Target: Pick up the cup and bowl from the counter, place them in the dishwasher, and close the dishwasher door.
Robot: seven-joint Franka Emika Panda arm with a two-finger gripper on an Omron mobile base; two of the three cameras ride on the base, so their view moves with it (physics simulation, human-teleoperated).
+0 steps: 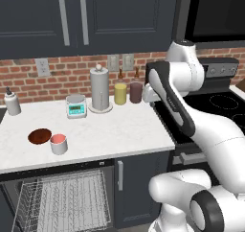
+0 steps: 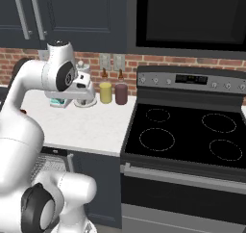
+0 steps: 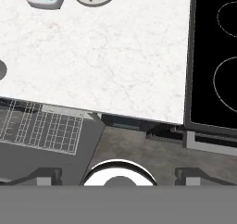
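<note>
You're looking down on the white marble counter, black stove top right, silver wire rack lower left.

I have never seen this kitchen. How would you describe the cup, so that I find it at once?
Look at the white counter left of the stove, above the open dishwasher. Near its front edge stands the cup, beside the dark bowl. It is short, white-grey, pink-red inside, unlike the taller jars at the wall.

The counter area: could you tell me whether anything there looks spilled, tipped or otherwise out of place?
Nothing stands out. The cup and bowl sit upright side by side near the counter's front edge, nothing spilled. The jars, paper towel holder and scale stand straight along the brick wall. The dishwasher below is open, rack showing, as the task expects.
</note>
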